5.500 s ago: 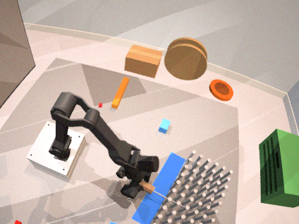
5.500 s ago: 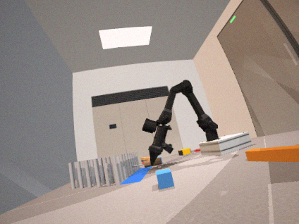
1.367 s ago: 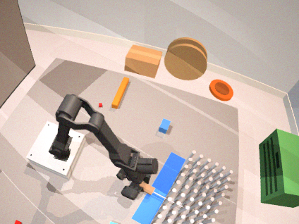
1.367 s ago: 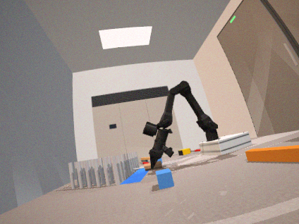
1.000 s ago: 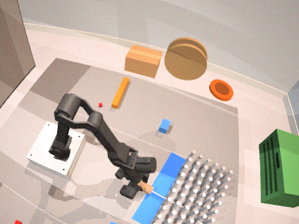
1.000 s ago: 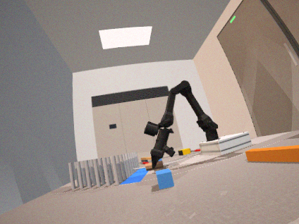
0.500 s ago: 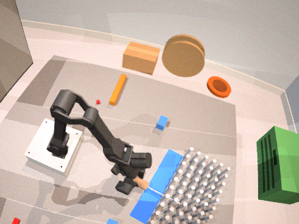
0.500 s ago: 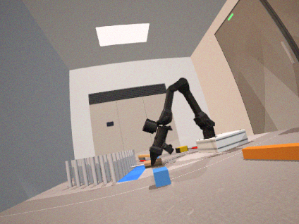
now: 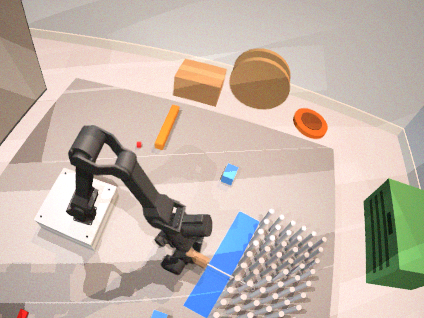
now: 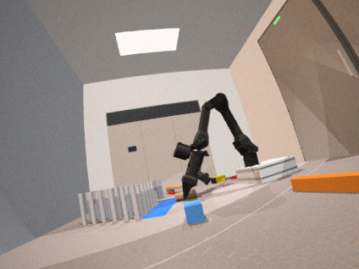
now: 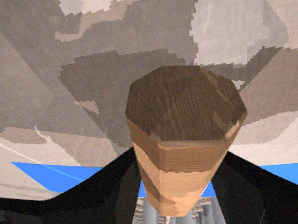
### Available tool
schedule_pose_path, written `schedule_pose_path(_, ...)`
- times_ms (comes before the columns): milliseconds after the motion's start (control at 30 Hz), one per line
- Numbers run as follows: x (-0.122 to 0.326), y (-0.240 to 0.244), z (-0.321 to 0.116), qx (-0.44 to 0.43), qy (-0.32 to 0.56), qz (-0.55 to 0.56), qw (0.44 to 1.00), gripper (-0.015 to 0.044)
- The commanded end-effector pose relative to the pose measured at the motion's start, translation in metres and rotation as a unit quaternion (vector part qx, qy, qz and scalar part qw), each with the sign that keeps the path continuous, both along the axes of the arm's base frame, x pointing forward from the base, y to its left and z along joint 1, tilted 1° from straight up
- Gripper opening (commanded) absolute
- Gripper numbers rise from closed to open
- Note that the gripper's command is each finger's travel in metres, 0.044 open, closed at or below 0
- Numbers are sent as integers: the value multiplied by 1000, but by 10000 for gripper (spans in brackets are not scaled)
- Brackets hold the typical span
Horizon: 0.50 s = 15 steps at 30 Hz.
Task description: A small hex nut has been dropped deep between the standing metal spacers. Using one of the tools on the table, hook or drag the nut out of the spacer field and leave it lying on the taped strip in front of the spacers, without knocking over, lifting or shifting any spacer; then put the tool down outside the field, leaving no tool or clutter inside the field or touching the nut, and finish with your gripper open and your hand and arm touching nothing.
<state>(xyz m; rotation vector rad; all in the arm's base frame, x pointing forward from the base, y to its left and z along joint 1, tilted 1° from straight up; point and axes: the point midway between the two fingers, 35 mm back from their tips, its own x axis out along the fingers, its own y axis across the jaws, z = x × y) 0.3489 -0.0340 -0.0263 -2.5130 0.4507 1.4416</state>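
Note:
My gripper (image 9: 189, 255) (image 10: 186, 195) (image 11: 174, 151) is shut on the wooden handle (image 9: 200, 258) (image 11: 175, 165) of a tool, low over the table at the near side of the blue taped strip (image 9: 240, 230) (image 10: 161, 210) (image 11: 42, 175). The tool's thin pale rod (image 9: 218, 271) crosses the strip and runs in among the standing metal spacers (image 9: 270, 216) (image 10: 124, 203). Its far end is hard to make out between them. The spacers that show stand upright. I cannot make out the hex nut in any view.
A blue block (image 9: 229, 174) (image 10: 194, 212) stands beyond the strip's far end; another blue piece (image 9: 159, 314) is at the bottom edge. An orange bar (image 9: 167, 127) (image 10: 326, 183) and small red cube (image 9: 139, 144) lie farther off. A green box (image 9: 400, 235) stands beyond the spacers.

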Motion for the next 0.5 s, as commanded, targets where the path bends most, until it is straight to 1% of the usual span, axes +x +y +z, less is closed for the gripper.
schedule_pose_path(0,-3,0,0,-1,-1,-4,1000,0)
schedule_pose_path(467,-11,3,0,-1,-1,-4,1000,0)
